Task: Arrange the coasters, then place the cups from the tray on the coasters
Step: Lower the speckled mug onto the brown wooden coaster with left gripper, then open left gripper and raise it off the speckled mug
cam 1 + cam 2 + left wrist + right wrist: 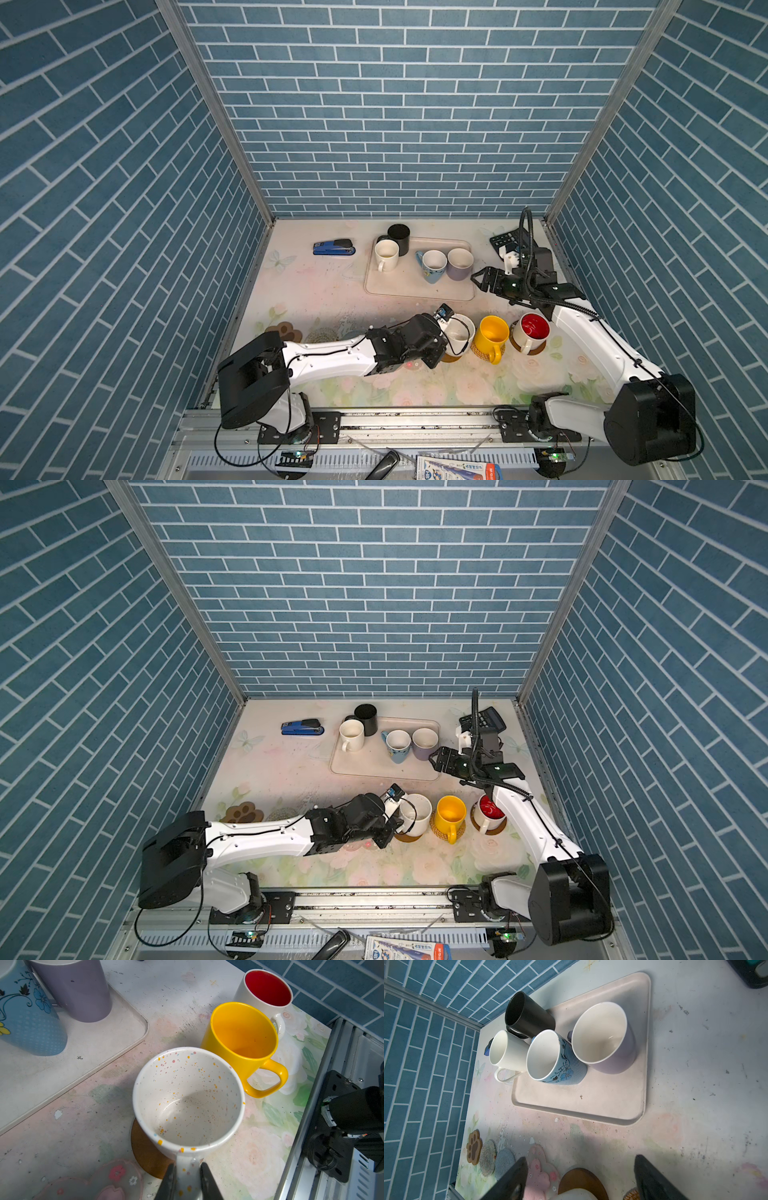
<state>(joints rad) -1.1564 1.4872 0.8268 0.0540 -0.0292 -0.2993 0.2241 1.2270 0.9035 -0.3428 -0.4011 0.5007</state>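
With my left gripper (188, 1169) pinching the speckled cup (188, 1101) by its handle, I should centre it on the brown coaster (145, 1155) before releasing; my right gripper (482, 281) hangs spread, right of the tray (415, 296).

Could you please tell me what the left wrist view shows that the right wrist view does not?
Only the left wrist view: the left gripper shut on the handle of the speckled white cup, plus the yellow cup and red-lined cup. Only the right wrist view: the black cup, plain white cup, paw coaster and the open right gripper. Both: the lavender cup, flowered blue cup, tray and pink flower coaster.
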